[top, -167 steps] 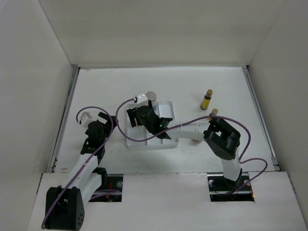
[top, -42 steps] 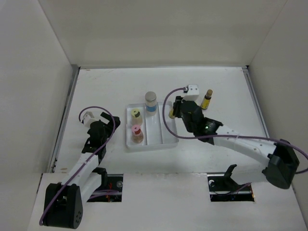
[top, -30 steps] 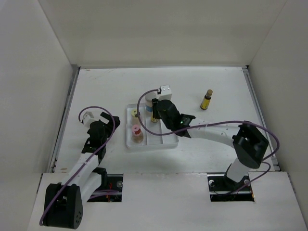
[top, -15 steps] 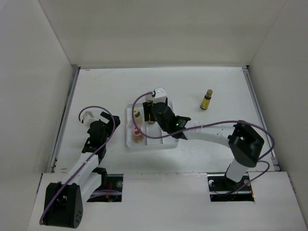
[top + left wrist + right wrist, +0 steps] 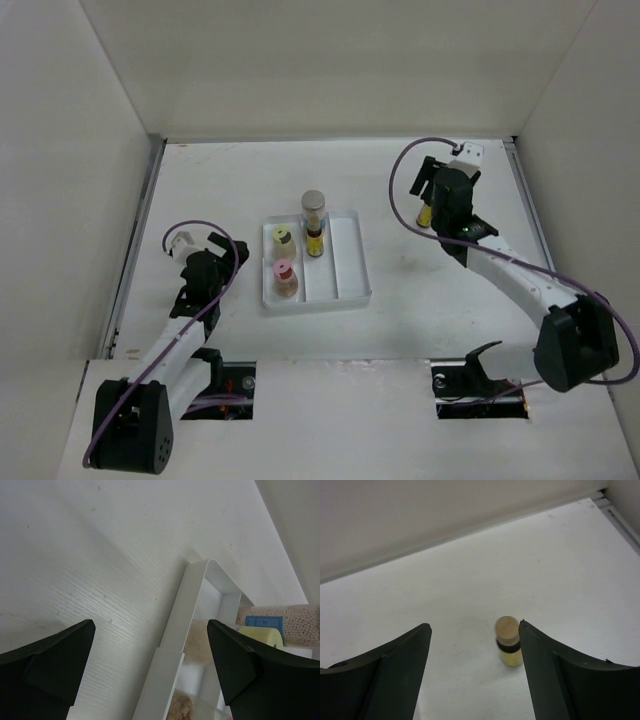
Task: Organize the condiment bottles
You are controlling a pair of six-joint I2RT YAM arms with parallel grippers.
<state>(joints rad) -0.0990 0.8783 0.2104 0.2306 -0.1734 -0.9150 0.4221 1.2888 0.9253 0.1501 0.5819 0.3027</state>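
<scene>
The white tray [image 5: 350, 262] holds the yellow-green-capped bottle [image 5: 282, 238] and the pink-capped bottle [image 5: 284, 275] in its left compartment. One slim amber bottle [image 5: 315, 241] stands in its middle compartment. The grey-lidded jar [image 5: 314, 203] stands at the tray's far edge. The second amber bottle [image 5: 424, 216] stands at the back right, mostly hidden under my right gripper [image 5: 432, 195]. In the right wrist view it [image 5: 509, 642] stands upright between the open jaws of that gripper [image 5: 474, 630], close to the right finger [image 5: 555, 670]. My left gripper [image 5: 222, 256] is open and empty, left of the tray.
In the left wrist view my open gripper [image 5: 150, 625] faces the tray's near-left rim [image 5: 192, 600], with the jar's blue label [image 5: 265, 621] and the yellow-green cap [image 5: 260, 635] beyond. White walls enclose the table; the back wall [image 5: 445, 510] is close behind the right gripper.
My right gripper carried an amber bottle to the tray's middle compartment, let it go, and swung to the back right over the second amber bottle. The left arm has not moved.
</scene>
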